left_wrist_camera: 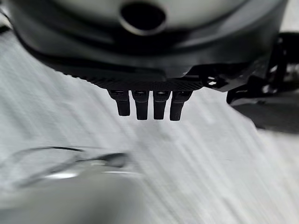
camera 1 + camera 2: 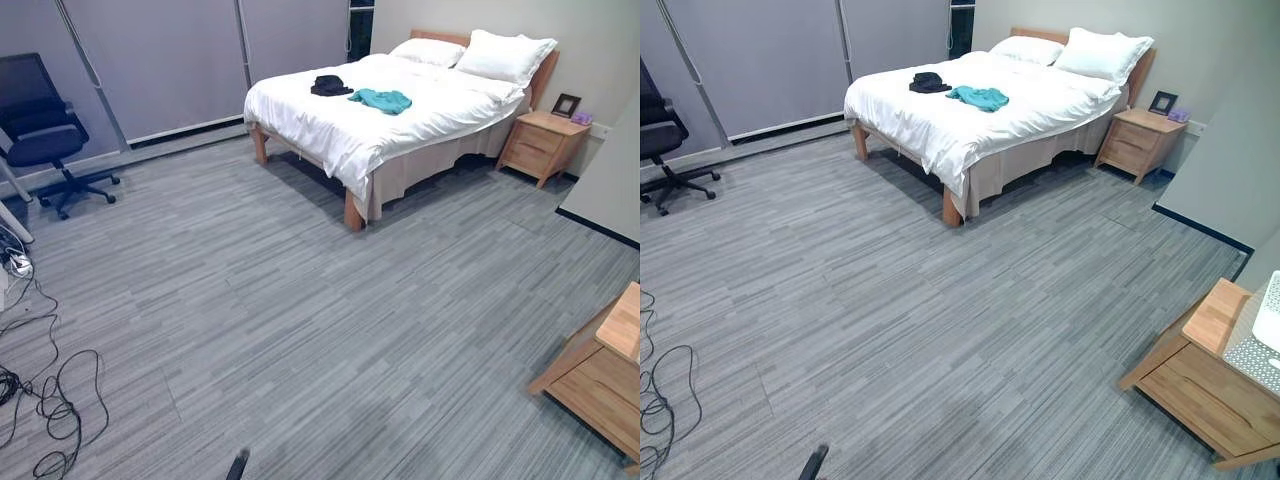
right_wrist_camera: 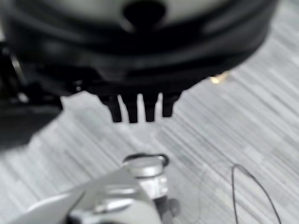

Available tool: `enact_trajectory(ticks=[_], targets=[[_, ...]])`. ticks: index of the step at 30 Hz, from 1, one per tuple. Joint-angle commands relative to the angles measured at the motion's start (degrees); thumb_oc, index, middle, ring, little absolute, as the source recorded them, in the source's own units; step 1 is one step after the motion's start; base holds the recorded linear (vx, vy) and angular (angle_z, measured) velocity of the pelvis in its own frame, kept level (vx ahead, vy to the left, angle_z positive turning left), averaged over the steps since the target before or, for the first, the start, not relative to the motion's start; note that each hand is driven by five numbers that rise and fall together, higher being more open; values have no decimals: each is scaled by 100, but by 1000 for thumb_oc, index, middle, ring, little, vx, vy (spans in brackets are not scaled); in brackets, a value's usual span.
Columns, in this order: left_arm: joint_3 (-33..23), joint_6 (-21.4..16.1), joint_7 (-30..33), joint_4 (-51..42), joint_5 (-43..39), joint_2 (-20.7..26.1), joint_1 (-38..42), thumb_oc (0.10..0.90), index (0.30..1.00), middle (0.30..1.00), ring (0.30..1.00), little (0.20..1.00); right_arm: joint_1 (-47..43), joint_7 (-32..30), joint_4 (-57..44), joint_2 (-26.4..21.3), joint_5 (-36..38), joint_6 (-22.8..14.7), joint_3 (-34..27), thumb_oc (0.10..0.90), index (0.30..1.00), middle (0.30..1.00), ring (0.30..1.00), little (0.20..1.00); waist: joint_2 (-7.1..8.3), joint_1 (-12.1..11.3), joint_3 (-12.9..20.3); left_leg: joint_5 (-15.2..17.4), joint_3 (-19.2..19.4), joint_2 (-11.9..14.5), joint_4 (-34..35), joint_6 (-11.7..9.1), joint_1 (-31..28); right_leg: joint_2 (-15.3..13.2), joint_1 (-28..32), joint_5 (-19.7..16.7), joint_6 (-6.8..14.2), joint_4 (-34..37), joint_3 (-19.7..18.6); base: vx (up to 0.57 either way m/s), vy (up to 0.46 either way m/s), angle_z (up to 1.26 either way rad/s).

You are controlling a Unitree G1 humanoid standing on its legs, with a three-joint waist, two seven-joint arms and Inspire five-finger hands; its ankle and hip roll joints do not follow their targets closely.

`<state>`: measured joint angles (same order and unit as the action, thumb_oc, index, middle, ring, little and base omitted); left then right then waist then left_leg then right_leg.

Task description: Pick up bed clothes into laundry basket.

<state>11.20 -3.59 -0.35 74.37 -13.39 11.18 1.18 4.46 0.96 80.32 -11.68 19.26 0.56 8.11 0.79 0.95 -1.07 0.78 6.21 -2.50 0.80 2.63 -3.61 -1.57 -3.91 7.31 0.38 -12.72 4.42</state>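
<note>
Both hands hang over bare grey floor [image 2: 300,330], well apart from the clothes. The left hand [image 1: 149,100] shows its fingers [image 1: 142,106] straight and side by side, released, nothing in them; the right hand [image 3: 140,105] looks the same in its own wrist view, fingers [image 3: 132,111] straight down and empty. Far ahead of both hands stands the bed [image 2: 400,110], white-covered, and on it lie the two garments: a teal garment [image 2: 381,100] and, just beside it (on the side away from the pillows [image 2: 470,52]), a black garment [image 2: 330,86]. They lie close together but apart. A nightstand [image 2: 542,145] sits beside the bed's head, an office chair [image 2: 45,135] far off to the left, and a wooden cabinet [image 2: 1205,375] nearer on the right.
</note>
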Motion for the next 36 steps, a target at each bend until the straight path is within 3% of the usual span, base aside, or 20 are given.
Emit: enact_trajectory(ticks=[1,8,14,15,17,18,19,22,27,36], targets=[[-121,-143,-43,350,85,-151,369,800,900,900,900,900,-470,-3,97,-108,179,-203,18,800,900,900,900,900,174,38,-224,-169,265,433,420,-543,-356,-442,919,-1155,701,1772,-13,1,7,-15],[-382,-82,-62,647,114,-187,108,800,900,900,900,900,-452,51,100,-45,532,-251,-158,800,900,900,900,900,184,-32,-169,-155,287,422,420,-542,-397,-460,959,-1139,729,1772,27,4,5,-5],[-478,-156,8,477,-43,66,231,800,900,900,900,900,-558,-8,212,-389,1226,-275,-715,800,900,900,900,900,165,-45,-123,-127,242,404,420,-551,-407,-501,1011,-1119,758,1772,95,1,20,7],[-444,-278,156,-77,-144,371,420,800,900,900,900,900,-714,-118,-428,-713,948,-373,-674,800,900,900,900,900,153,-10,-125,-146,241,398,420,-561,-382,-511,984,-1159,777,1772,77,-53,50,4],[-395,-301,204,-479,-115,494,439,800,900,900,900,900,-714,-221,-946,-823,661,-404,-564,800,900,900,900,900,150,2,-135,-151,250,399,420,-561,-382,-513,974,-1178,783,1772,71,-55,43,2],[-370,-382,233,-1834,-195,862,409,800,900,900,900,900,-609,-365,-2387,-1302,10,-446,-494,800,900,900,900,900,135,32,-196,-154,259,395,420,-555,-384,-518,958,-1211,799,1772,43,-51,36,0],[-370,-379,233,-1838,-194,863,407,800,900,900,900,900,-605,-366,-2394,-1300,8,-442,-495,800,900,900,900,900,137,32,-181,-165,259,394,420,-556,-363,-518,937,-1220,798,1772,42,-67,50,-2],[-633,-512,452,-3090,-477,1133,453,800,900,900,900,900,-602,-544,-4226,-1541,-281,-526,-686,800,900,900,900,900,133,72,-230,-167,280,389,420,-539,-355,-524,896,-1271,814,1772,-2,-39,40,-3],[-863,-696,606,-3766,-982,1031,502,800,900,900,900,900,-676,-463,-5052,-1433,-112,-681,-636,800,900,900,900,900,170,58,-286,-145,314,381,420,-509,-397,-540,920,-1279,825,1772,-37,-10,35,-8],[-1226,-881,858,-4643,-914,928,225,800,900,900,900,900,-778,-442,-6166,-1520,-833,-808,-444,800,900,900,900,900,254,-58,-586,-103,437,332,420,-362,-458,-639,736,-1218,893,1446,-158,7,49,-9]])
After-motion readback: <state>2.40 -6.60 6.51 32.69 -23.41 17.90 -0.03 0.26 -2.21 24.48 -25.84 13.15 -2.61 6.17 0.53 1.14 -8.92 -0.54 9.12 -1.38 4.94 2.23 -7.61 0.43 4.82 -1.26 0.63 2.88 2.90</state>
